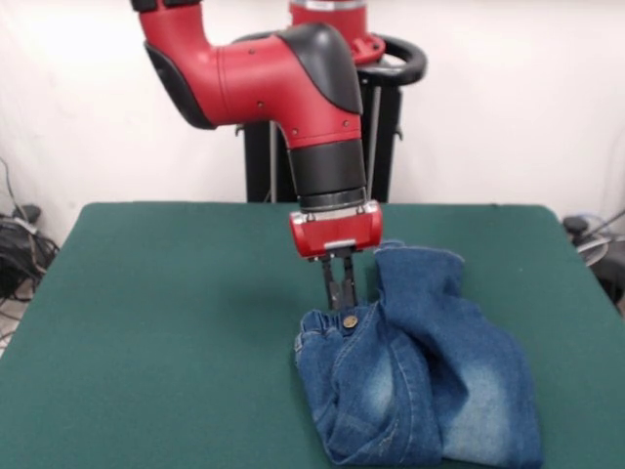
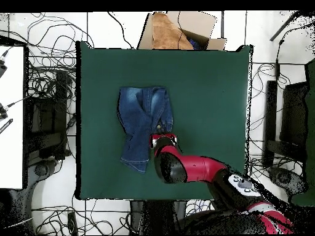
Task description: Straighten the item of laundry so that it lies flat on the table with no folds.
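The jeans (image 1: 420,376) lie folded on the table (image 1: 176,322), one leg doubled over the other and the gathered waistband bunched beside its metal button (image 1: 349,320). We see the gripper (image 1: 340,289) lowered to the waistband edge just above that button, its two dark fingers (image 1: 329,281) drawn close together and reaching the denim; we cannot tell from either view whether cloth is actually pinched between them. In the overhead view the gripper (image 2: 161,139) sits at the jeans' (image 2: 143,120) edge nearest the arm, with wide green felt free on every side of the garment.

To do this step well, we judge that the hold should take only the top layer at the waistband, then draw it outward from the overlapped leg, low over the felt, so the fold opens rather than drags.

No brand, label or legible writing shows on the jeans or the arm.
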`<action>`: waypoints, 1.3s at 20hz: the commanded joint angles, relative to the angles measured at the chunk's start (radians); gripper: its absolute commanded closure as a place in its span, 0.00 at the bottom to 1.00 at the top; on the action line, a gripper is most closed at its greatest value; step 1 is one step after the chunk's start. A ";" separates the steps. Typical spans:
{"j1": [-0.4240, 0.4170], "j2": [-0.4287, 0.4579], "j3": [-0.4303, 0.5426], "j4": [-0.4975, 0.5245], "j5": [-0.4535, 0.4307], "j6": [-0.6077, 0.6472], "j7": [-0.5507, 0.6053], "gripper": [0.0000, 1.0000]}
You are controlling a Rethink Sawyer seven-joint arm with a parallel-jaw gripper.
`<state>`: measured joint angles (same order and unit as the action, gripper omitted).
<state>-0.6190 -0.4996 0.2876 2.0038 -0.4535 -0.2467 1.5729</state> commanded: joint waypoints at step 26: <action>-0.011 0.111 0.013 -0.175 -0.033 0.170 0.068 0.00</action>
<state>-0.6551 -0.4547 0.2882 1.9514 -0.4535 -0.1471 1.5729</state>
